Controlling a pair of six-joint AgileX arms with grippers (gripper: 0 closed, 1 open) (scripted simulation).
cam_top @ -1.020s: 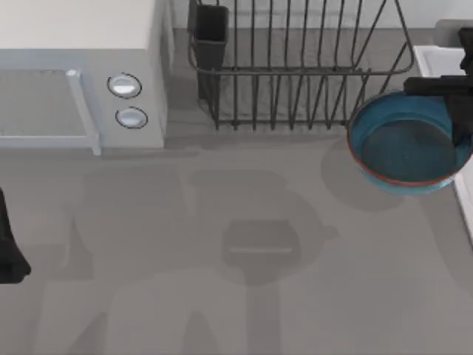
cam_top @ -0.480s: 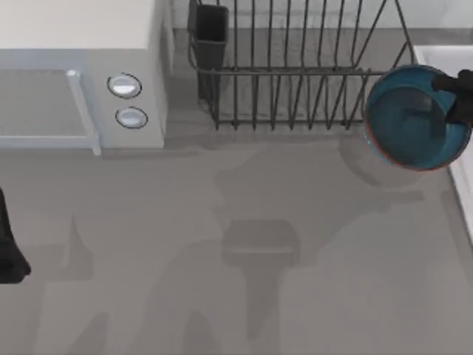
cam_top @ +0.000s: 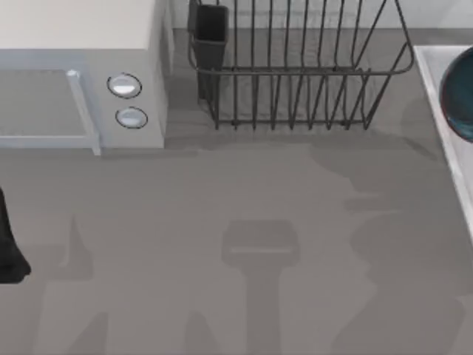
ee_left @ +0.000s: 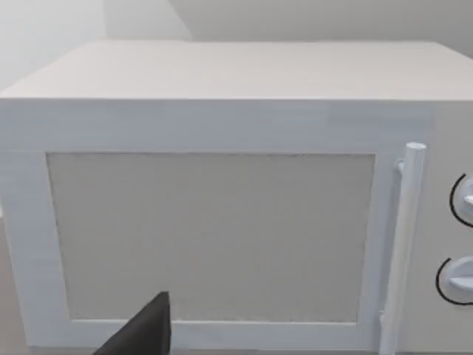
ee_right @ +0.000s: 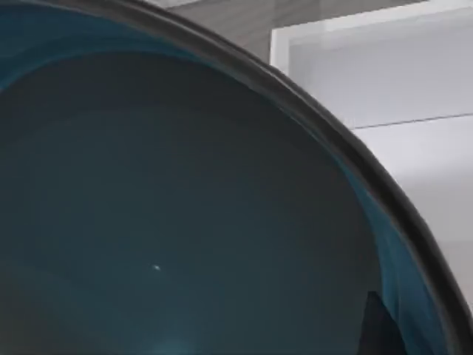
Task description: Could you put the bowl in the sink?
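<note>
**Bowl at the right edge, over the sink**

The grey worktop filled most of the top view, its middle bare apart from soft shadows. At its far left stood the white microwave, door shut, with a vertical handle and two round knobs beside it. The left wrist view faced that same microwave square on, taking in its pale door panel, the handle and the edges of the knobs.

To the right of the microwave, along the far side, sat the dark wire dish rack, with a small dark cup-like holder at its left corner.

At the top view's right edge ran the pale raised rim of the sink, just beside the rack. The bowl was over the sink area, cut off by the picture's edge so that just a blue arc of it could be seen. Whether it rested in the basin or hung above it could not be told. In the right wrist view the bowl loomed very close, its dark teal inside and blue wall before the sink's white wall.

The left arm sat parked at the left edge of the worktop; a dark tip of the left gripper poked into its wrist view, and whether its jaws were apart or together could not be told. A dark sliver of the right gripper lay against the bowl's wall; its jaws' state could not be told either.
</note>
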